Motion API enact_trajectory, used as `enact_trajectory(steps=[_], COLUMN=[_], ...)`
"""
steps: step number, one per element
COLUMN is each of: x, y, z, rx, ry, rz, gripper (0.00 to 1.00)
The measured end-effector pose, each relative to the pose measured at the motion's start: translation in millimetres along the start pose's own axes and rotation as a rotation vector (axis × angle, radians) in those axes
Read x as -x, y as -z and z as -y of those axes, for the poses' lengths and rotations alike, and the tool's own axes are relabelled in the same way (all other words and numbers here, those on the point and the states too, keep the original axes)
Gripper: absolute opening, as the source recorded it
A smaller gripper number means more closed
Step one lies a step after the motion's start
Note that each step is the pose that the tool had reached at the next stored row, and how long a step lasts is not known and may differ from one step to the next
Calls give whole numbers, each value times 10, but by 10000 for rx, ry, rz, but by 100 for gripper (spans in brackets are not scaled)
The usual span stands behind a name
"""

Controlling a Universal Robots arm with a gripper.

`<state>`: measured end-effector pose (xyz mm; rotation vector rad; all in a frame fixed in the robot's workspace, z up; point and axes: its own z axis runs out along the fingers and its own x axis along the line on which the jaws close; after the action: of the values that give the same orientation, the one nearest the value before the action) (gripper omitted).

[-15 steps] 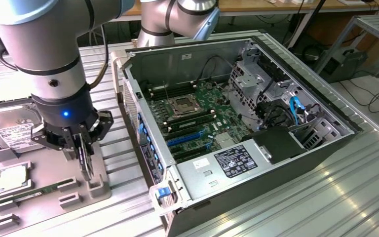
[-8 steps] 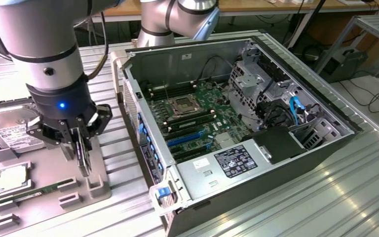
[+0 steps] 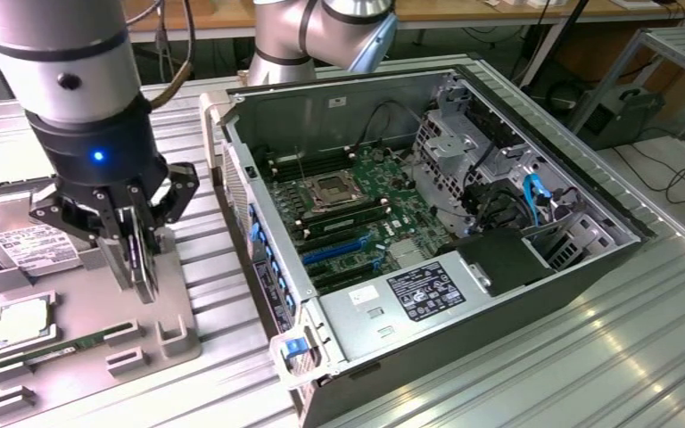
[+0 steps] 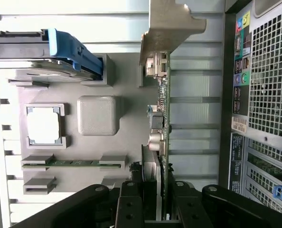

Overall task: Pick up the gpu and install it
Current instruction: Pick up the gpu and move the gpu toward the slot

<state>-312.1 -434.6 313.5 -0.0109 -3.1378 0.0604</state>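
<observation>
The ribbed metal tabletop (image 3: 628, 357) carries an open computer case (image 3: 355, 85) lying on its side across the middle, reaching toward the edge on the exterior view's right. Its green motherboard (image 3: 355, 201) faces up, and a silver power supply (image 3: 420, 294) sits at the case's near end. In the wrist view the case's perforated rear panel (image 4: 269, 80) shows beside the parts tray.

The robot arm (image 3: 63, 71) comes down near the tabletop's edge on the exterior view's left, over a grey parts tray (image 3: 170, 294) that lies just beside the case. The claw (image 3: 128, 236) is closed partway, its black fingers (image 4: 129, 204) pressing on both faces of the gpu (image 3: 140, 259). The card hangs on edge below the claw, over the side of the tray nearest the case, its narrow edge facing the exterior camera. Whether its lower edge clears the tray I cannot tell. In the wrist view the gpu (image 4: 162, 109) runs edge-on away from the claw (image 4: 162, 199) and ends in its pale metal bracket (image 4: 169, 23).

In the tray sit a hard drive (image 3: 33, 245) with a white label, a square processor (image 3: 28, 321), and a narrow green memory stick (image 3: 51, 352) in its slot.
</observation>
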Motion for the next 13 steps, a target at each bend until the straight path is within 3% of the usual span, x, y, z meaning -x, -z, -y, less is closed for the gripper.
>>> enact_trajectory(steps=[3,10,13], x=[0,-2,-2], y=[139,598,734], z=[5,23,28], rx=[0,0,0], ry=[0,0,0], rz=[-1,-1,0], gripper=[28,28,28])
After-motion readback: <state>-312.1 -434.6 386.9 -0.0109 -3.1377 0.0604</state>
